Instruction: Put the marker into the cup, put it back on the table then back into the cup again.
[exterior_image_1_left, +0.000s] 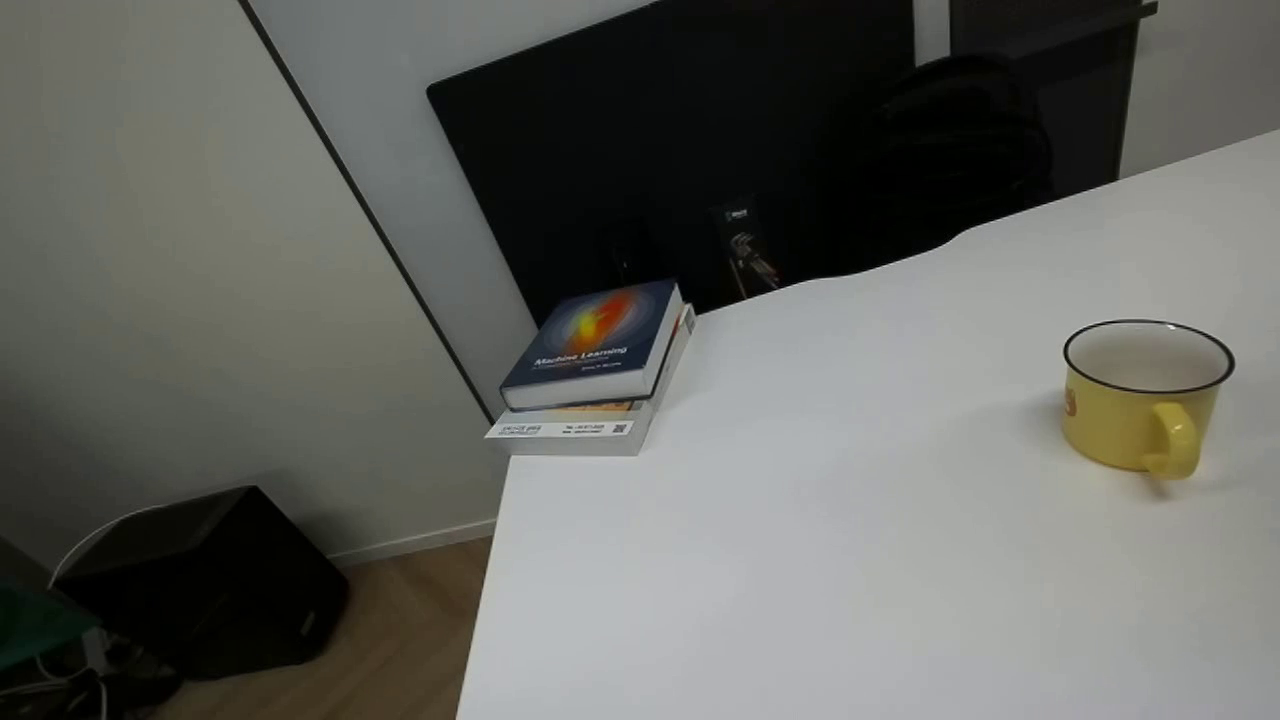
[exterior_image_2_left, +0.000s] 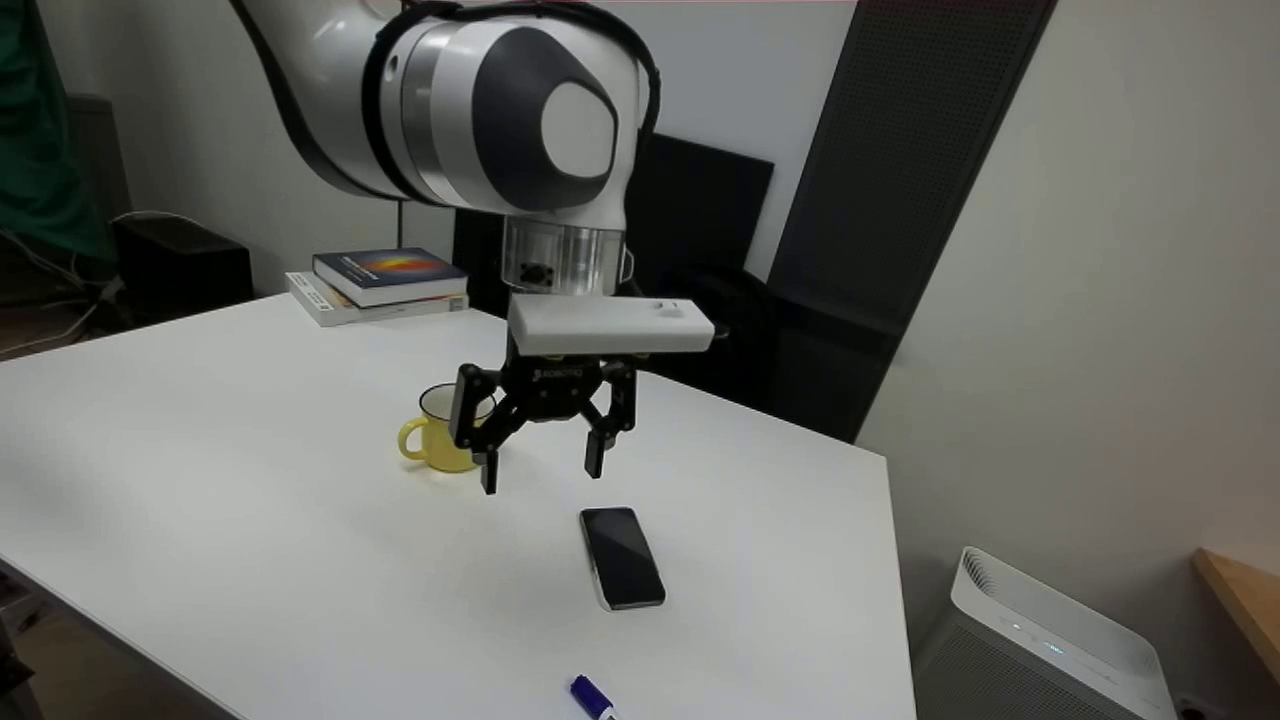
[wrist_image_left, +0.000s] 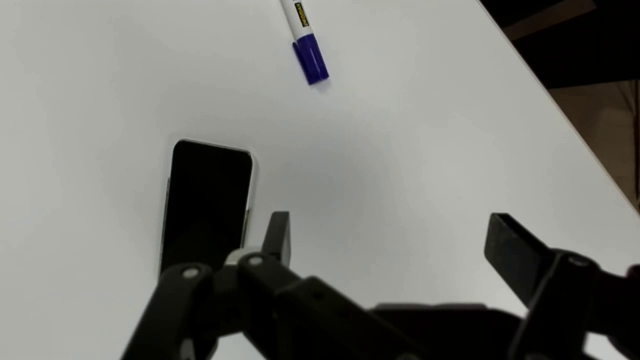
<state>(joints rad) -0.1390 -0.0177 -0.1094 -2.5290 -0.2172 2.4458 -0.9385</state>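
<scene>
Wrist view, left to right: phone (wrist_image_left: 210, 200) flat on the white table (wrist_image_left: 410, 140), screen dark, lower end hidden behind the gripper (wrist_image_left: 389, 235). Marker (wrist_image_left: 304, 36) next, lying on the table, apart from the phone; blue-purple cap toward frame centre, white barrel cut off by the top border. Gripper: fingers spread wide, white tabletop visible between the tips. Far right: table edge on a diagonal; room to move, a broad run of white surface from phone and marker out to it.

In an exterior view, left to right: stacked books (exterior_image_2_left: 385, 285) at the far corner; yellow mug (exterior_image_2_left: 440, 440) upright, handle to the left, right side partly overlapped by the gripper, which hangs above the table; marker cap at the bottom border; phone farther back; broad white strip to the right edge; vented white appliance (exterior_image_2_left: 1060, 620) just beyond it.

In an exterior view, left to right: black box (exterior_image_1_left: 210, 590) on the floor (exterior_image_1_left: 420, 620); table's side edge; books at the corner, flush with or past the edge, cannot tell; wide white stretch; mug, handle toward the camera, well apart from the books and set in from the far edge
</scene>
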